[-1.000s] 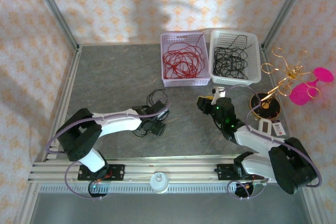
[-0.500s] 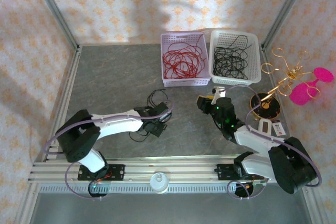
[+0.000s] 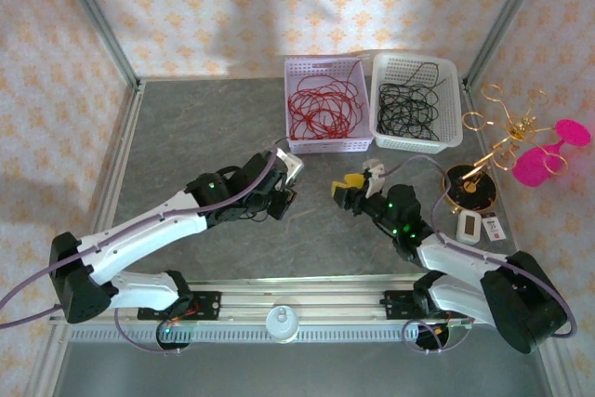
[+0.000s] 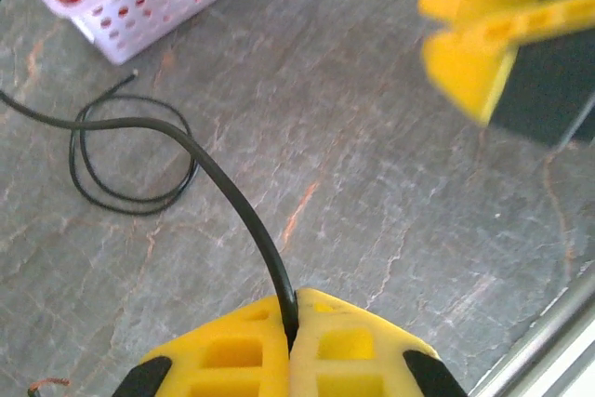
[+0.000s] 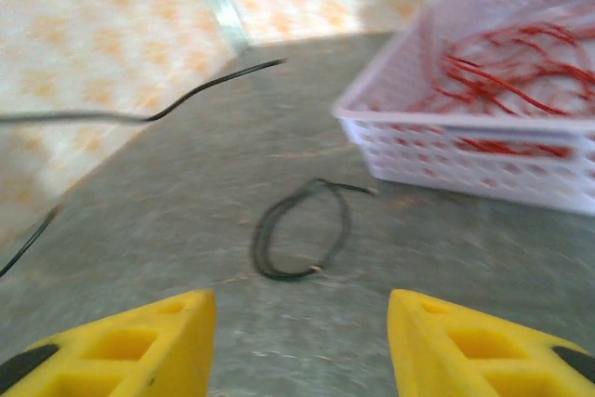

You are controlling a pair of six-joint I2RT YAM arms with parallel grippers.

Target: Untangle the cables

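Observation:
My left gripper (image 4: 293, 309) is shut on a thin black cable (image 4: 223, 194) that arcs up from its yellow pads and passes above a separate small double loop (image 4: 130, 160) lying on the table. In the top view this gripper (image 3: 284, 196) sits mid-table, just in front of the lavender basket (image 3: 299, 143) holding red cables (image 3: 321, 107). My right gripper (image 3: 350, 190) stands open a little to its right, nothing between its fingers (image 5: 121, 341). Ahead of the right gripper (image 5: 302, 346) lies the black loop (image 5: 302, 230). More black cables (image 3: 409, 107) fill the white basket (image 3: 454, 99).
A gold wire stand (image 3: 502, 132) with pink discs (image 3: 548, 151) on a dark round base (image 3: 468, 188) is at the right edge, with small white tags (image 3: 479, 227) in front. Metal frame posts and papered walls close in the table. The right gripper's yellow fingers (image 4: 493, 34) are close to my left gripper.
The left arm has stretched forward and right toward the baskets, and its gripper has shut on the black cable and drawn it up. The right gripper has shifted left and opened wider.

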